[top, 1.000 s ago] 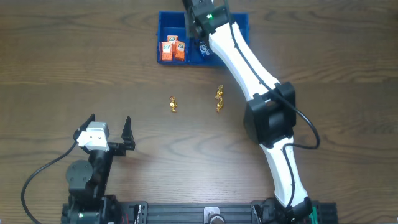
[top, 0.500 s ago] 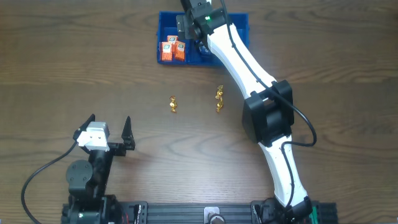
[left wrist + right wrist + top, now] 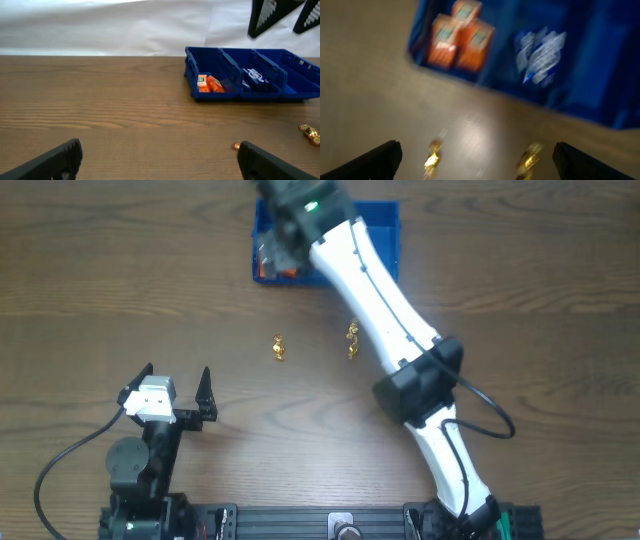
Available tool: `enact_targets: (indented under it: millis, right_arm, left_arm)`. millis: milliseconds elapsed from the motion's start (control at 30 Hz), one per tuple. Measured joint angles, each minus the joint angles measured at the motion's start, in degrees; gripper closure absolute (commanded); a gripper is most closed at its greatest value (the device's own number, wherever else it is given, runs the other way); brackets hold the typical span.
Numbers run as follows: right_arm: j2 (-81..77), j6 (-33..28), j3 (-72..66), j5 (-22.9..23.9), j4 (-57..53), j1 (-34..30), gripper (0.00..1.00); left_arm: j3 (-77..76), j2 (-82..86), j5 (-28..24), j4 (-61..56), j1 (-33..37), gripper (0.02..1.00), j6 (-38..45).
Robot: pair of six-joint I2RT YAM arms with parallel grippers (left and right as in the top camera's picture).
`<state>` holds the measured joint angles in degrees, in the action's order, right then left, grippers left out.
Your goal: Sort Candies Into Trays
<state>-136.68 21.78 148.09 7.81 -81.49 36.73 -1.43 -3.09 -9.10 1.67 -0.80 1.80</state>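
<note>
The blue tray [image 3: 210, 95] has three compartments. Orange candies [image 3: 210, 83] lie in one end compartment and two blue-wrapped candies [image 3: 256, 75] in the middle one. My right gripper [image 3: 286, 17] hangs open and empty high above the tray; its own view looks down on the orange candies [image 3: 457, 37], the blue-wrapped candies [image 3: 540, 50] and two gold candies [image 3: 431, 156] [image 3: 530, 156] on the wood. These gold candies [image 3: 279, 347] [image 3: 352, 340] lie mid-table, in front of the tray [image 3: 385, 215]. My left gripper [image 3: 178, 385] stands open near its base, far from the candies.
The right arm [image 3: 375, 290] stretches diagonally over the table's middle and hides much of the tray from above. Bare wooden tabletop [image 3: 120, 280] spreads left and right of the tray. A white wall stands behind the table's far edge [image 3: 100, 25].
The right arm has swung left from over the tray's middle compartment toward its orange-candy end and risen. The left arm has not moved.
</note>
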Motion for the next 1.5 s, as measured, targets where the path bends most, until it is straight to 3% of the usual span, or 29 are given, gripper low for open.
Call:
enact_targets:
  millis: [167,433,700,1200,1500]
  right_arm:
    - [0.0,2.7,-9.5,-0.9,0.7,5.6,0.001]
    - [-0.1,5.2,-28.1,-6.0,11.4,5.8,0.001]
    - [-0.1,6.6,-31.2,-7.0,15.4,7.8,0.001]
    - [-0.1,18.1,-34.0,-5.5,18.4,8.2,0.066]
    - [-0.1,21.4,-34.0,-5.2,18.8,8.2,0.435]
  left_arm:
    - [0.0,0.0,0.0,0.0,0.0,0.023,0.0]
    - [0.0,0.0,0.0,0.0,0.0,0.020,0.0]
    - [0.0,0.0,0.0,0.0,0.0,0.020,0.0]
    - [0.0,0.0,0.0,0.0,0.0,0.020,0.0]
    - [0.0,0.0,0.0,0.0,0.0,0.020,0.0]
